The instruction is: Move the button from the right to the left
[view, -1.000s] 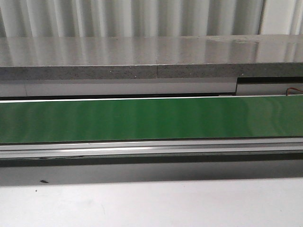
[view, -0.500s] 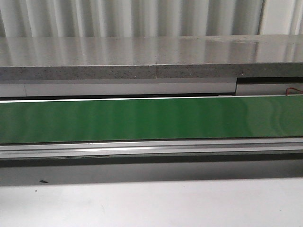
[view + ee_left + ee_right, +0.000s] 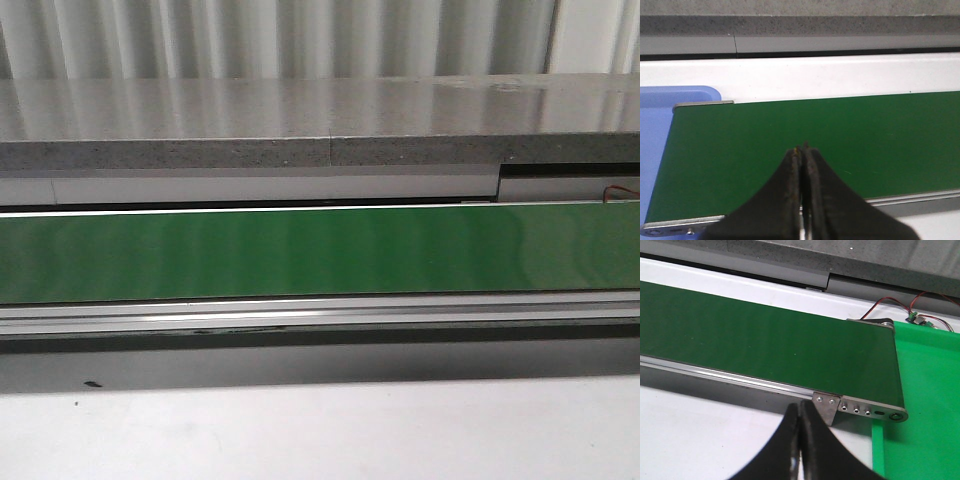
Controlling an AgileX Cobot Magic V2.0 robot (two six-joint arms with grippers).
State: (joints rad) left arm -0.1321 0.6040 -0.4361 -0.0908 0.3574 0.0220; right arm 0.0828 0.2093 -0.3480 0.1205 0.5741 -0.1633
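Can't spot the button in any view, so no telling where it sits relative to either pincer. Left gripper (image 3: 803,148) pressed together over the green belt (image 3: 815,140), near a blue tray (image 3: 660,100). Right gripper (image 3: 801,405) also pinched closed on nothing, just beside the belt's metal end bracket (image 3: 826,402).

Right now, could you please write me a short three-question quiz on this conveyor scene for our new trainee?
1. True or false: the button can be seen on the green belt.
2. How do the jaws of the left gripper and right gripper stand?
A. both shut
B. both open
C. one open
3. Fill in: in the left wrist view, the tray past the belt's end is ____ in colour.

Key:
1. False; no button shows in any view.
2. A
3. Blue
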